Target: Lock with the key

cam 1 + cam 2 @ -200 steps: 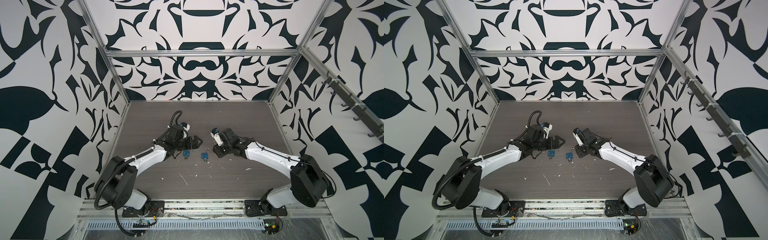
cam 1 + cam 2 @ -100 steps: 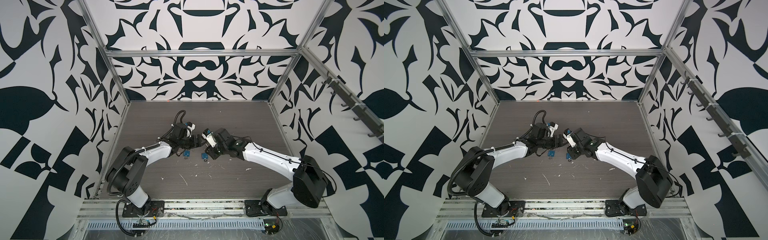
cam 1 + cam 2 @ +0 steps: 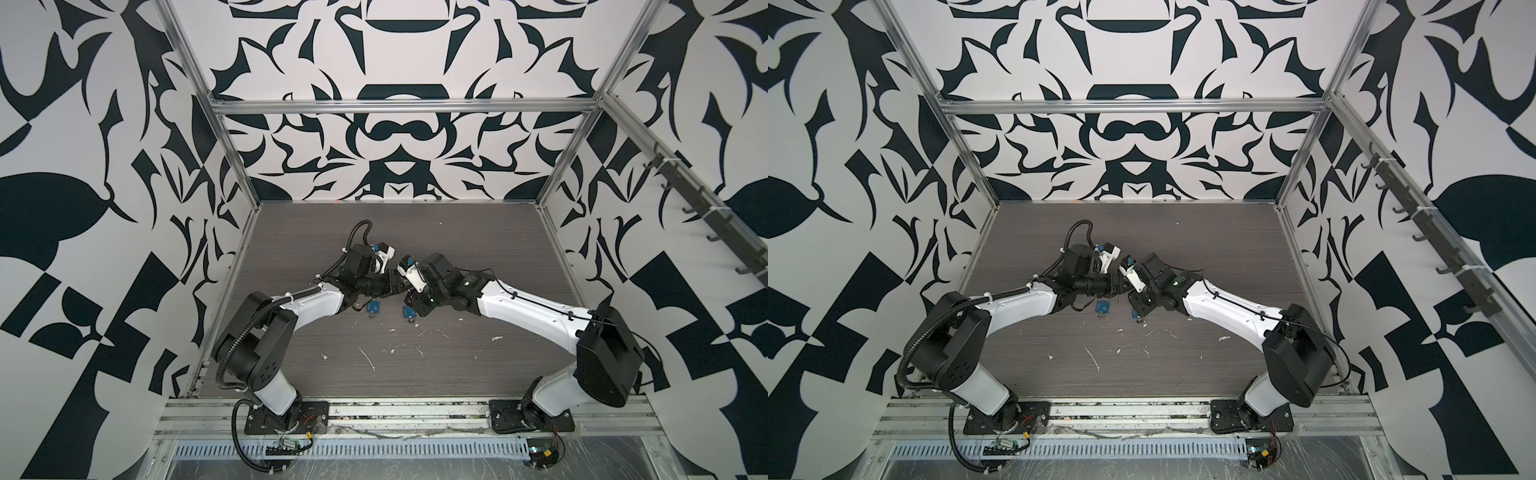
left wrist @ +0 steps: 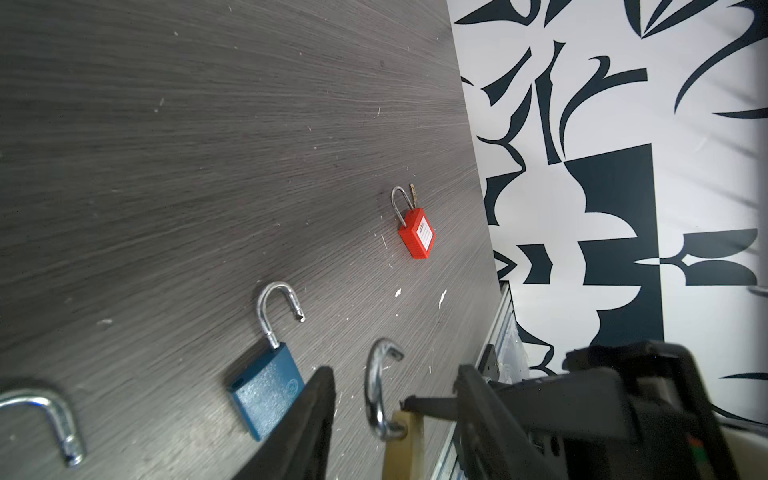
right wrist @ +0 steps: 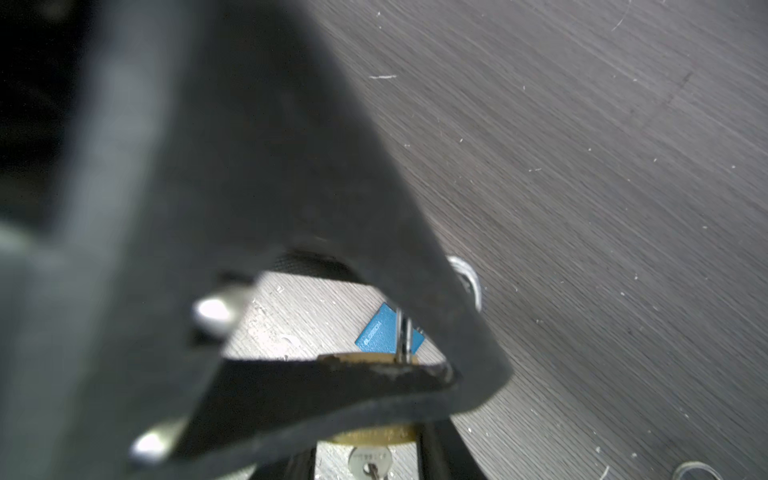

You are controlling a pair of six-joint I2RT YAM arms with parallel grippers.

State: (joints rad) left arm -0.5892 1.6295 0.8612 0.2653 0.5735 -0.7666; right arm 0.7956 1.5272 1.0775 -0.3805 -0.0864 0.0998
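Note:
A brass padlock (image 4: 402,446) hangs above the table at its middle, with my right gripper (image 5: 365,457) shut on its body. The silver shackle (image 4: 376,390) stands open, one end out of the body. A silver key (image 5: 370,462) shows at the body's underside in the right wrist view. My left gripper (image 4: 395,419) is open; its fingers (image 4: 309,428) stand either side of the shackle with a gap on each side. In both top views the two grippers meet tip to tip, left (image 3: 390,287) against right (image 3: 405,296).
Two blue padlocks (image 3: 374,307) (image 3: 409,311) lie on the table under the grippers, one (image 4: 266,395) with its shackle open. A red padlock (image 4: 417,235) lies further off toward the patterned wall. White scraps (image 3: 368,358) litter the front of the table.
Both arms have swung in toward the middle until the grippers meet. The left jaws have narrowed from wide open and now straddle the brass padlock's shackle. The right grip is unchanged.

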